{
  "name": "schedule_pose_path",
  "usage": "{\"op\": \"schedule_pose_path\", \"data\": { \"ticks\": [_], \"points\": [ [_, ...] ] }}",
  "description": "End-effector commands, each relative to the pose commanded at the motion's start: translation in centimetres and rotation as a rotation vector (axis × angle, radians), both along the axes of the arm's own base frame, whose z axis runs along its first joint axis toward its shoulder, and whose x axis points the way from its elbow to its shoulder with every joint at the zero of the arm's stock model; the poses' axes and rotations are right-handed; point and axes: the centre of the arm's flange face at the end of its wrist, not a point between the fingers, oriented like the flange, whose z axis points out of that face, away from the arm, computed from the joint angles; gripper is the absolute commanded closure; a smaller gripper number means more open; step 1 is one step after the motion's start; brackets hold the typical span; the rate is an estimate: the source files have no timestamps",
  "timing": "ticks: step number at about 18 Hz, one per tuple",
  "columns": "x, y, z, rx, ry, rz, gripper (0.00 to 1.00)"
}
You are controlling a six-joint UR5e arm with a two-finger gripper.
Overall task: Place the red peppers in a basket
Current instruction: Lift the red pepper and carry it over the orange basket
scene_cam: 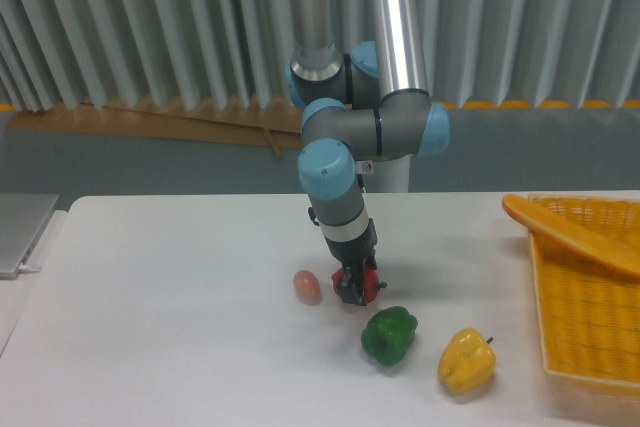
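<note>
- Fixed camera, arm: the UR5e arm [345, 127] reaches down from the upper middle of the frame, its grey and light-blue joints folded above the white counter [160, 327], with the wrist pointing almost straight down.
- Fixed camera, gripper: the gripper [352, 285] is at counter level, its dark fingers set to either side of the red pepper [368, 284]; the fingers appear narrowed around the fruit, though contact on both sides cannot be confirmed at this size.
- Fixed camera, task object: the red pepper sits low on the counter near its middle, largely hidden behind the gripper, with red showing on the right and left of the fingers. Whether it rests on the counter or is raised just off it cannot be told.
- Fixed camera, neighbours: a small pinkish-orange egg [307, 286] lies just left of the gripper, apart from it. A green pepper [389, 335] lies near the front, just right of the gripper, and a yellow pepper [466, 361] lies further right.
- Fixed camera, basket: the yellow-orange mesh basket [590, 337] stands at the right edge of the counter, partly cut off by the frame, its thick orange handle bar [570, 233] slanting across its top; it is well apart from the red pepper.
- Fixed camera, surroundings: a grey flat object [22, 232] lies at the left edge, and a ribbed grey wall [140, 27] fills the background.
</note>
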Motion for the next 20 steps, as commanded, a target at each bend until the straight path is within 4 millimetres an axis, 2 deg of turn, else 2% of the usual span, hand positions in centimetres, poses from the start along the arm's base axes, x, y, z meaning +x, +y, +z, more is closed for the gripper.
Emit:
{"op": "schedule_pose_path", "data": {
  "ticks": [5,11,18,20],
  "points": [
    [-2.9,-2.3,2.9,0.06,-0.008,0.091,0.7],
    [-4.5,-2.9,6.5,0.033,-0.043,0.119,0.7],
    [-4.4,-4.1,10.8,0.02,-0.095,0.136,0.7],
    [-4.2,-4.2,11.4,0.016,-0.112,0.142,0.7]
  ]
}}
